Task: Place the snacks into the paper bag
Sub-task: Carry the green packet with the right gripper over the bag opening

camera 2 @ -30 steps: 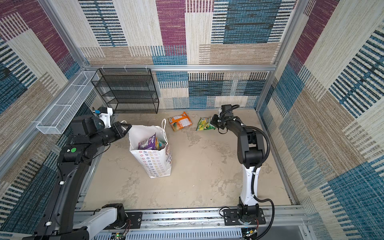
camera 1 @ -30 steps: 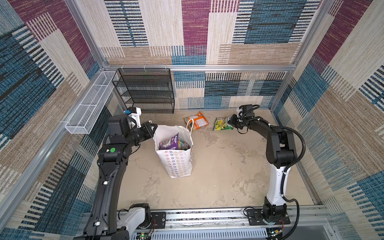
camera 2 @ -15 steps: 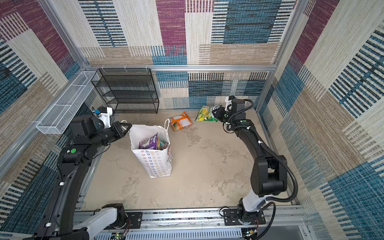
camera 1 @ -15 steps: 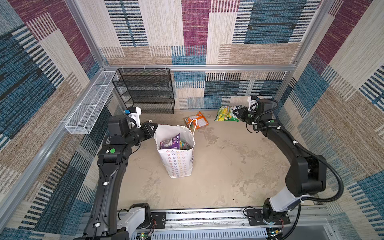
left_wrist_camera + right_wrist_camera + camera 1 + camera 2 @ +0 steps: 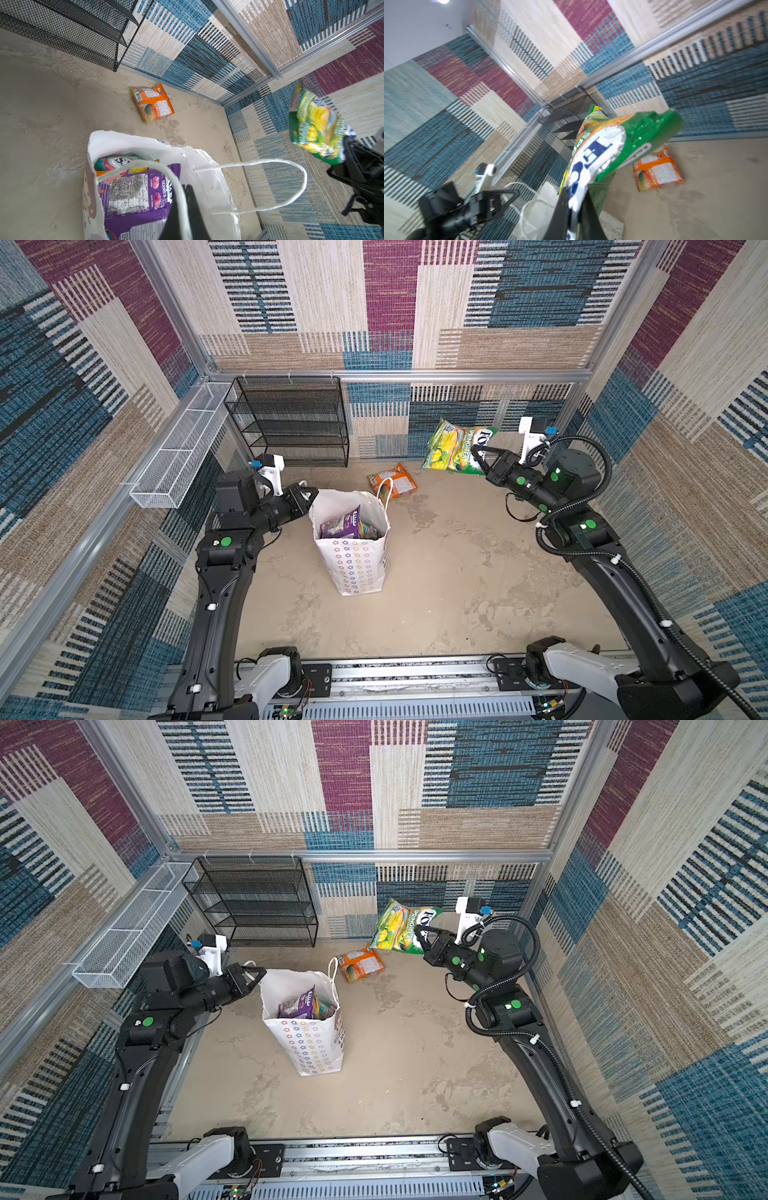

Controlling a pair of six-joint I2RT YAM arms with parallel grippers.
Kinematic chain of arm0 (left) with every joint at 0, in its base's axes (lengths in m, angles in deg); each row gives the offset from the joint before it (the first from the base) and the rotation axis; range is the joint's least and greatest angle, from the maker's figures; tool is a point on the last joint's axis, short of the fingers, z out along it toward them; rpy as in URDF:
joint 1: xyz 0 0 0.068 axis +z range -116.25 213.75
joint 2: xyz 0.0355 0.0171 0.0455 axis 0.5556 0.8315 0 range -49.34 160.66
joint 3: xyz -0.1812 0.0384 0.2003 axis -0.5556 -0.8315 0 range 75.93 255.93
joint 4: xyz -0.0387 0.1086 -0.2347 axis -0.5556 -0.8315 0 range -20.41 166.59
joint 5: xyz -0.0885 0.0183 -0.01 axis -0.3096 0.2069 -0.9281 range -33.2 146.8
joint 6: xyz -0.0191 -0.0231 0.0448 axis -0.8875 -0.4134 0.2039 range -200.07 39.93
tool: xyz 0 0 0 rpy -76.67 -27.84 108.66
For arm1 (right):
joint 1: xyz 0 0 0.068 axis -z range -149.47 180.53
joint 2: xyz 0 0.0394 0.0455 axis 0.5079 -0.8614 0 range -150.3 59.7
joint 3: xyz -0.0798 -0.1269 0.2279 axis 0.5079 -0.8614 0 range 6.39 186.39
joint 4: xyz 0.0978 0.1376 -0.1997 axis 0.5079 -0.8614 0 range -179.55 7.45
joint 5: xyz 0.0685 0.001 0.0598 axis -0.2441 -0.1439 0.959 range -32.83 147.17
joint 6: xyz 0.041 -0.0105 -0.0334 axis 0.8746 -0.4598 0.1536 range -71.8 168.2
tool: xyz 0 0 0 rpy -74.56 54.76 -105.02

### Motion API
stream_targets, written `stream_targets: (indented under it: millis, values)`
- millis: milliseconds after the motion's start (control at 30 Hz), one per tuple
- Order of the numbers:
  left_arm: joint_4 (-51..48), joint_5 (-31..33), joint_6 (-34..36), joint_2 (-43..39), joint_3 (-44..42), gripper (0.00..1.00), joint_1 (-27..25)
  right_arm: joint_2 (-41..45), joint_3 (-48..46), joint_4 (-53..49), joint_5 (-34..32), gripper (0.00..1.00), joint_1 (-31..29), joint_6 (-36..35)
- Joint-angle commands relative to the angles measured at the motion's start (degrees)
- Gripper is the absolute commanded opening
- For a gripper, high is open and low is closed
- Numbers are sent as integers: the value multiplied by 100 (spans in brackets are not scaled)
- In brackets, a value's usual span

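– Packet first: the green one (image 5: 457,445) is up in the air at the back, clear of the desk (image 5: 457,593). The right tool (image 5: 478,456) has its jaws narrow on one corner, and the rest sticks out loose beyond them.

– And the paper bag (image 5: 357,568)?

– Upright in the middle of the desk with its mouth open, well apart from that packet. A purple packet (image 5: 345,524) stands inside with a few others. The left tool (image 5: 309,495) is closed tight at the rim on its own side. It looks to be pinching paper or cord there, I can't tell which.

– So how would you put the green one in?

– Carry it across high. The far cord handle (image 5: 259,160) loops out towards the right arm, and a low approach could catch it. Once over the mouth, I'd turn the packet edge-down, line it up with the opening and aim for the gap beside the purple one. I'd lower it past the rim before letting the jaws part. Dropped from above, it could land on the edge and slide off, or tip the thin paper bag.

– Does the left side do anything?

– Holding that rim should steady the bag and spread the mouth, I think.

– And the orange packet (image 5: 392,481)?

– Flat on the desk just behind the bag, beside that handle. It's the only other one I can see outside.
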Motion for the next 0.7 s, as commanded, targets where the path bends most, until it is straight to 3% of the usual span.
stream_targets:
  millis: [0,367,667]
  values:
    - [534,-338,-142,-30,-45,2,10,-97,491,-64,-178,0,-485,-261]
    - [945,-699,-283,-136,-187,2,7,-1214,1889,-1100,-1191,0,-2537,-1190]
    - [944,-716,-294,-120,-188,3,6,-2268,2656,-2052,-1955,0,-3195,-1691]
